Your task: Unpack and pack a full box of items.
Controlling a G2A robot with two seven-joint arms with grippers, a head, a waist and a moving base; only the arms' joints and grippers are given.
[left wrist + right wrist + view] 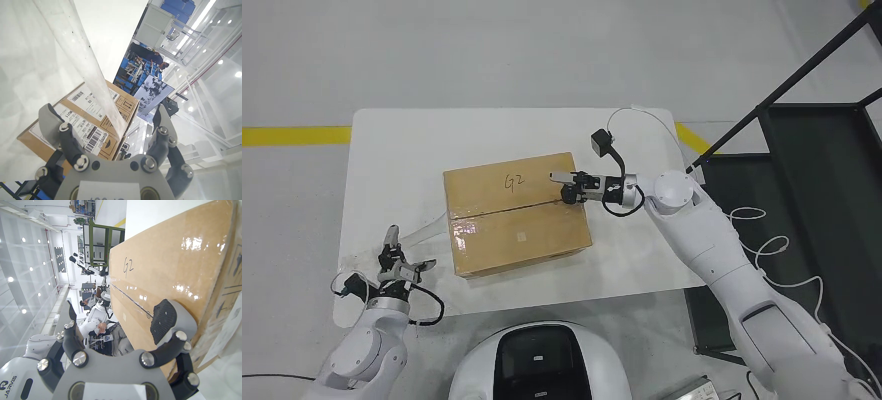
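The right pincer (114,304) stands wide open with nothing in it. One of its two fingers, the one with the ribbed black pad (163,321), lies over the right end of the top of the box (512,215), right by the seam. Whether it presses on the cardboard cannot be told. The other finger is up in the air, clear of the box.

The left pincer (104,107) is at the near left of the counter (392,150), apart from the box. Its two fingers are also spread wide and grip nothing.

One clear strip of tape (90,62) stretches from the upper edge of the box's left end out toward this pincer. Whether the strip touches a finger cannot be told.

There is one cardboard box, and it sits closed in the middle of the counter. Glossy tape (522,207) runs along the seam of its top from left to right. There is a handwritten mark on the far flap. White barcode labels (81,96) are stuck on its left end, but their number is not clear.
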